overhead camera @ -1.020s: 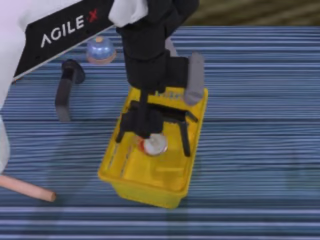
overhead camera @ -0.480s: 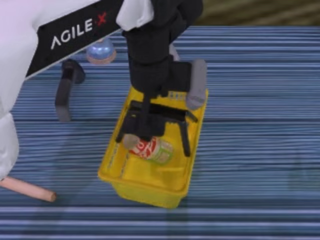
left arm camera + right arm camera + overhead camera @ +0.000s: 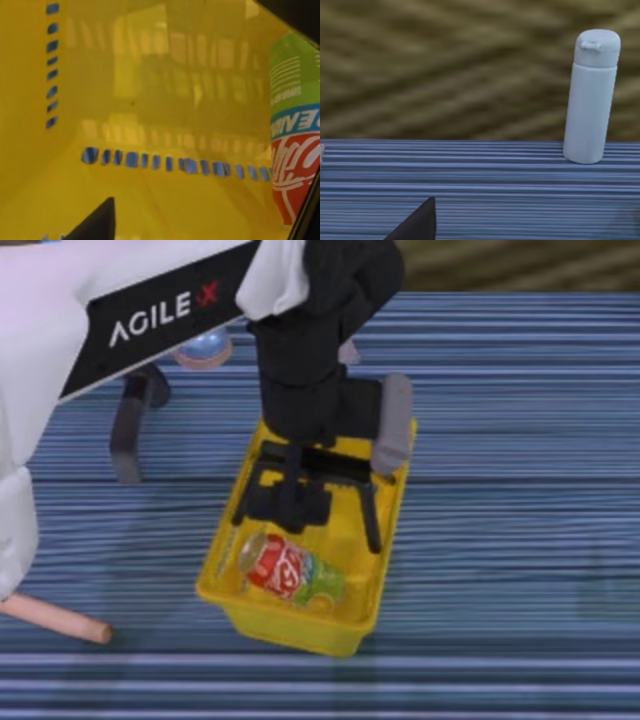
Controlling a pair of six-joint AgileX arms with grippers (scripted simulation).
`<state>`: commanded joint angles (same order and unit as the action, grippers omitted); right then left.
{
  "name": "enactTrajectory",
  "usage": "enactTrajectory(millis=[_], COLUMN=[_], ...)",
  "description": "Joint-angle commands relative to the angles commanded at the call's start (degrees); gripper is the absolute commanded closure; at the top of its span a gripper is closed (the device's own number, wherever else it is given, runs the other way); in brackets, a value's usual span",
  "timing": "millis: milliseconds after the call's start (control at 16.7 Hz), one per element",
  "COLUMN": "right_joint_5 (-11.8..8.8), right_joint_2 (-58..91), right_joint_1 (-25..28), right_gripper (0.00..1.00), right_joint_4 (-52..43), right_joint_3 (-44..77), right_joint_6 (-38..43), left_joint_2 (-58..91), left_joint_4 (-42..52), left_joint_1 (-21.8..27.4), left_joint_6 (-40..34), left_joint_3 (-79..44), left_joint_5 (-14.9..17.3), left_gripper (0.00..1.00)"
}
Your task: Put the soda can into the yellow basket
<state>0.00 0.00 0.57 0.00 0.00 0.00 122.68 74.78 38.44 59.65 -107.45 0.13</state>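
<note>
The soda can [image 3: 291, 570] is located inside the yellow basket [image 3: 395, 505], lying on its side on the basket floor close to the near wall, with the silver top directed toward the top view's left and the lime-green half toward the right. The can is touched by neither gripper. The left gripper [image 3: 288, 502] is positioned over the basket interior, above the middle of the floor and just beyond the can; its fingers are spread apart and nothing is held between them. In the left wrist view, the can [image 3: 295, 135] is seen at one edge of the frame against the yellow inner wall [image 3: 150, 100], with its green, blue-banded and red sections visible, and two dark fingertips [image 3: 95, 222] are seen at the frame corners, well apart from each other. The black handles [image 3: 370, 502] are folded across the basket's far half beneath the left arm. On the blue striped table [image 3: 520, 440], a black tool [image 3: 130, 425] and a small domed bell [image 3: 205, 345] are found to the left of the basket, and a wooden rod [image 3: 55, 620] lies at the left near edge. The right gripper is not seen in the top view; whether it is open or closed cannot be told. In the right wrist view, a pale upright bottle [image 3: 591, 95] stands on the table.
</note>
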Motion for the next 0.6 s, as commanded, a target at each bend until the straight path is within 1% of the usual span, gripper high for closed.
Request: enactTrajectory(millis=[600], right_joint_5=[0.0], right_joint_2=[0.0], right_joint_1=[0.0], right_gripper=[0.0], right_joint_4=[0.0], right_joint_3=[0.0], right_joint_6=[0.0], left_joint_2=[0.0], left_joint_4=[0.0], left_joint_1=[0.0], left_joint_6=[0.0], left_joint_3=[0.0], left_joint_5=[0.0], left_gripper=[0.75])
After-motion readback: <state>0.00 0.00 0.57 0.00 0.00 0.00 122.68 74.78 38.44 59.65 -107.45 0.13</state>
